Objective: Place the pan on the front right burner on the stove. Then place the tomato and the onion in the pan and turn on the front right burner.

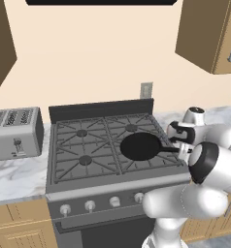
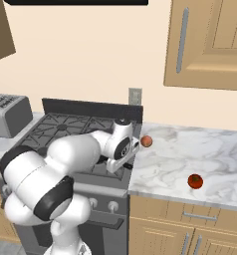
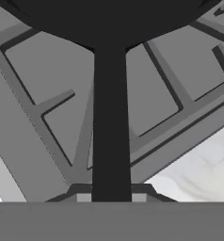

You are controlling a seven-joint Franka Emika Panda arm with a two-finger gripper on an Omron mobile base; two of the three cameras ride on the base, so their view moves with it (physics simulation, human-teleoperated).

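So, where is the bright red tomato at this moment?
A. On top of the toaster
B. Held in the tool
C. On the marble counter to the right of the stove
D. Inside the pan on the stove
C: the tomato lies on the marble counter right of the stove, nearer the counter's front edge than the onion; the pan holds nothing.

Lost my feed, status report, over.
Gripper shut on pan handle. Pan over front right burner. Tomato, onion on counter. Nothing blocking.

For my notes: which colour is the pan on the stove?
Black all over, the pan and its handle; the left base view shows it best.
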